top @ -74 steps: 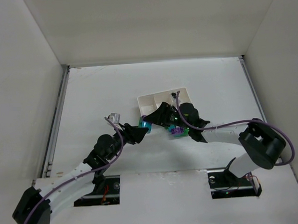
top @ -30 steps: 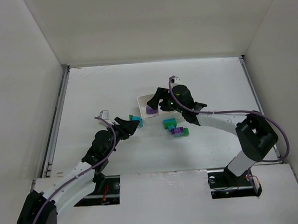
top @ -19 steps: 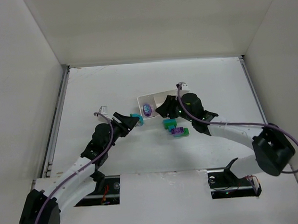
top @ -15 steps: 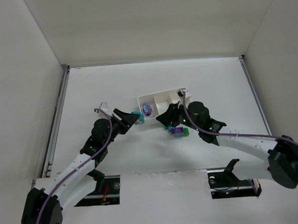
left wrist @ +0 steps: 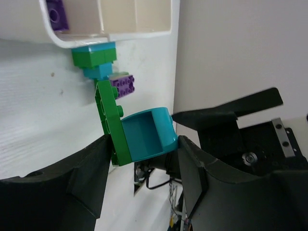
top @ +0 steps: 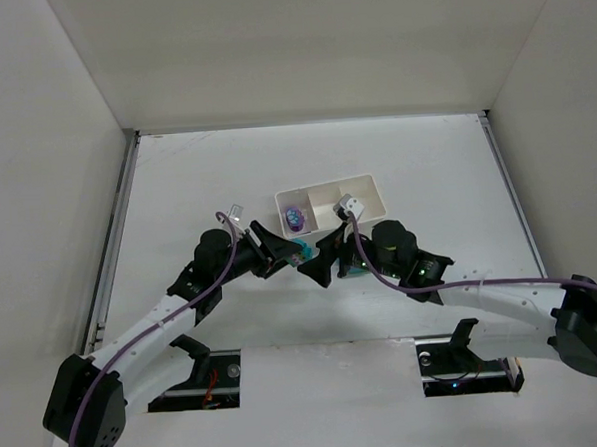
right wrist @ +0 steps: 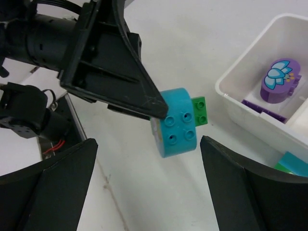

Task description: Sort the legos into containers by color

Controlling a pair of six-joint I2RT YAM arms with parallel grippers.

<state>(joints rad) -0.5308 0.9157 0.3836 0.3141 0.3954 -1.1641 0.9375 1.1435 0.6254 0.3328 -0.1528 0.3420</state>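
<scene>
I read left gripper (top: 283, 250) pinching a teal-green lego (left wrist: 144, 137) near the tray (top: 317, 188) corner; right gripper (right wrist: 149, 163) fingers spread, empty.

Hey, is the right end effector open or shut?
Open. The right end effector shows its fingers wide apart in its wrist view, touching nothing; the teal brick between them is gripped by the left end effector.

One white tray (right wrist: 240, 113) with three compartments (left wrist: 85, 17). Three purple bricks (right wrist: 280, 81), three green bricks (left wrist: 94, 57), and seemingly three teal bricks (right wrist: 175, 130), though the stacked ones are hard to separate.
</scene>
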